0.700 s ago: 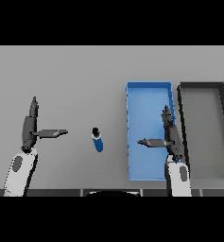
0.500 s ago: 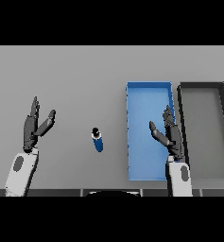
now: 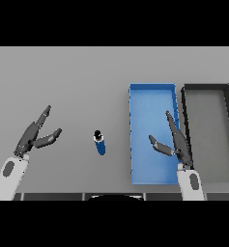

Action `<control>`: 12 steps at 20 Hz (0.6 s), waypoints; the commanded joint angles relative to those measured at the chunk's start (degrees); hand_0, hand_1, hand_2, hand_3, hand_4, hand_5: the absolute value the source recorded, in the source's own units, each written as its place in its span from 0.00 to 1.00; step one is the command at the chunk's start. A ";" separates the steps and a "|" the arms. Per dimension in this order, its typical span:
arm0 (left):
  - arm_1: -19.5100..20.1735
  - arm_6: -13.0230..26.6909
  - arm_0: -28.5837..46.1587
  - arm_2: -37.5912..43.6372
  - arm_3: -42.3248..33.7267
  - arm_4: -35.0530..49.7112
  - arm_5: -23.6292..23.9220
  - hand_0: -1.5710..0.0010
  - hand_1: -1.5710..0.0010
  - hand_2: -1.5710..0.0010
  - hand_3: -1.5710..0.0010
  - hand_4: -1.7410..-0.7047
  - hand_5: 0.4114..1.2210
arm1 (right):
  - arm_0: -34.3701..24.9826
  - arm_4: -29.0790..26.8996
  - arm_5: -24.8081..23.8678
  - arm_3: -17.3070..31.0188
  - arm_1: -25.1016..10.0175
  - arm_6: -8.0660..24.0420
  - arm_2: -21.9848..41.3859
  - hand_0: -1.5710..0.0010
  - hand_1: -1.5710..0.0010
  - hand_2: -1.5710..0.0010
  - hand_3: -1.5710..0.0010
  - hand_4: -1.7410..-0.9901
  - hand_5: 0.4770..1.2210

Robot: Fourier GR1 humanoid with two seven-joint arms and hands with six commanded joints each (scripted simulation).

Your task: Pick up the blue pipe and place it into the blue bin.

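The blue pipe point(image 3: 100, 143) is seen on the grey table point(image 3: 77, 82), roughly midway between the two hands and to the left of the blue bin point(image 3: 134, 140). It is a short piece with a dark end turned toward the far side of the table, and it is touched by neither hand. A strip of bare table is left between the pipe and the near-left wall of the bin.

The blue bin is laid lengthwise, its long sides running away from the robot. Just beside it, on its right, a dark bin point(image 3: 228, 135) of similar shape is set, with a narrow gap between the two.

The right hand point(image 3: 176, 144) is held over the right part of the blue bin, near the wall shared with that gap. Its fingers are stretched out straight toward the far side, with the thumb spread off to the left; nothing is gripped.

The left hand point(image 3: 35, 135) is shown well apart from the pipe, over the left part of the table. Its fingers are extended and angled up and to the right, the thumb splayed apart from them, and nothing is held.
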 commanded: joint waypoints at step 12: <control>1.49 9.62 2.51 -12.54 -12.29 -3.67 -8.46 1.00 1.00 1.00 1.00 0.64 0.07 | 0.14 -1.41 0.71 -1.91 0.59 0.72 0.19 1.00 1.00 1.00 1.00 0.70 0.13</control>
